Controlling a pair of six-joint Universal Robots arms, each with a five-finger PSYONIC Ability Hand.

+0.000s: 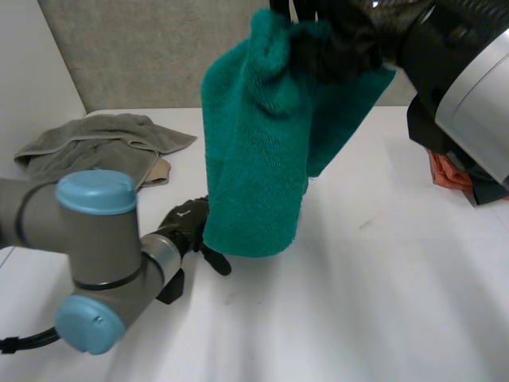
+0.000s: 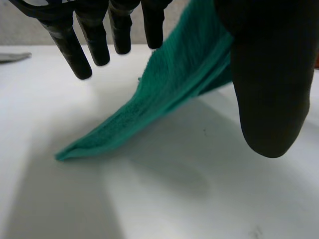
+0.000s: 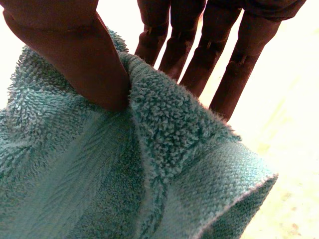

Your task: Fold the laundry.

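Observation:
A teal terry towel (image 1: 254, 159) hangs doubled in the air above the white table (image 1: 382, 302), and its lower edge comes down near the tabletop. My right hand (image 1: 342, 40) holds it by the bunched top. In the right wrist view the thumb (image 3: 75, 45) presses the towel's (image 3: 124, 174) hemmed edge against the fingers. My left hand (image 1: 187, 223) is low over the table beside the towel's lower left edge. In the left wrist view its fingers (image 2: 89, 40) are straight and spread, and the towel's bottom edge (image 2: 164, 89) runs between them and the thumb without being gripped.
A grey-olive cloth (image 1: 95, 143) lies crumpled at the table's far left with a tan piece (image 1: 161, 171) under it. Orange and dark cloths (image 1: 449, 171) are heaped at the right edge, behind my right arm.

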